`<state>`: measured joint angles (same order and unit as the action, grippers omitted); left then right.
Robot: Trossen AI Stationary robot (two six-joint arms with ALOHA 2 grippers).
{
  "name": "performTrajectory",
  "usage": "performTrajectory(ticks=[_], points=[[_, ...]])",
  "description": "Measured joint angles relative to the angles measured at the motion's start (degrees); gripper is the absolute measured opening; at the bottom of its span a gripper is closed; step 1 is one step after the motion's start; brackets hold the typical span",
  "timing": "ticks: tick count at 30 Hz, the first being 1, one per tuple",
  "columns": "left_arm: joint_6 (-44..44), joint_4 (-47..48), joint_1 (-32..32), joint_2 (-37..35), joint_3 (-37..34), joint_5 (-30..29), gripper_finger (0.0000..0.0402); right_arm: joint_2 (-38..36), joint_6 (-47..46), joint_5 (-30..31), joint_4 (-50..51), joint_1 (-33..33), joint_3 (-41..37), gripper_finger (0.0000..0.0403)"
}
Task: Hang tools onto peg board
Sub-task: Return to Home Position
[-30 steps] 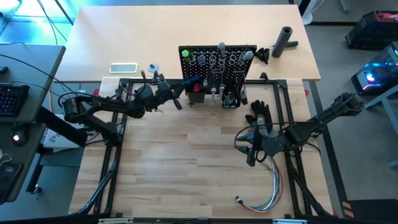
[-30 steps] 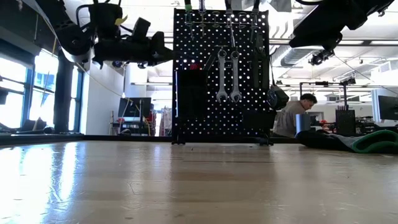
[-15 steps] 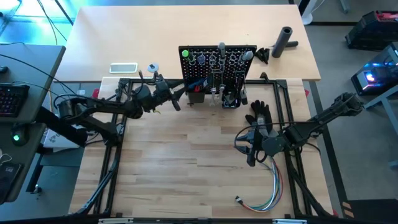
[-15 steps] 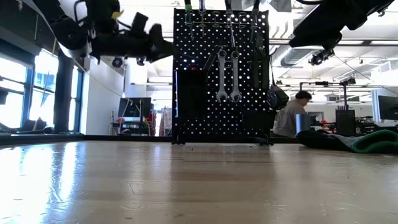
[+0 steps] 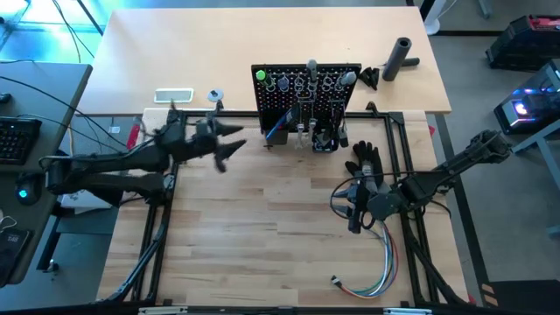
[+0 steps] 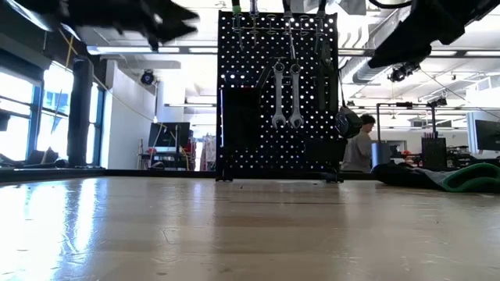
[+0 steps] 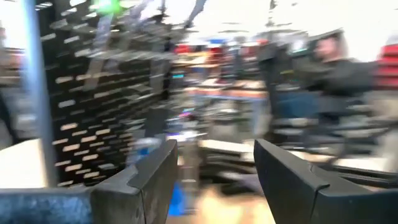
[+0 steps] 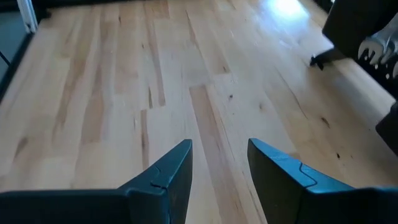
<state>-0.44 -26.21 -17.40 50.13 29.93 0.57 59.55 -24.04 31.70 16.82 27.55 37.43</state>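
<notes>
Low view alone shows us two silver wrenches point(image 6: 287, 94) on black perforated upright peg board point(image 6: 312, 117), 12 o'clock; left gripper point(image 7: 214, 149), right gripper point(image 8: 219, 146) fingers spread.

**Operator:** State the position of the high camera.

**Technician:** Overhead, above the peg board point(image 5: 273, 98) and the table point(image 5: 262, 236). It faces down at a slant from far enough off to cover both arms.

**Operator:** And the low camera?

**Technician:** At table-top height, well in front of the peg board. It faces the board level and square, with the room behind it.

**Operator:** The wrist cameras?

**Technician:** The left looks past the left gripper point(image 7: 214, 149), close beside the peg board's face, at a slant. The right looks past the right gripper point(image 8: 219, 146) onto bare table, with the peg board at the margin. All four views share the peg board.
</notes>
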Motion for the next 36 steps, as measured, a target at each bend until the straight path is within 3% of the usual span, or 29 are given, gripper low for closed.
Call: performTrajectory(ticks=[10,16,23,36], points=[[-8.30,23.09,8.14,-24.03,0.00,17.03,0.0207,0.00,-4.45,-0.91,7.72,0.00,0.00,0.0151],[-10.45,34.67,12.01,-32.69,0.00,19.69,0.0207,0.00,-4.01,-0.04,8.04,0.00,0.00,0.0151],[-8.51,41.86,13.24,-34.75,0.00,19.20,0.0207,0.00,-5.64,1.10,9.17,-0.02,0.00,0.0151],[-6.90,41.73,13.46,-34.77,-3.39,19.58,0.0207,-0.05,-12.17,1.10,13.70,-0.02,0.00,0.0151]])
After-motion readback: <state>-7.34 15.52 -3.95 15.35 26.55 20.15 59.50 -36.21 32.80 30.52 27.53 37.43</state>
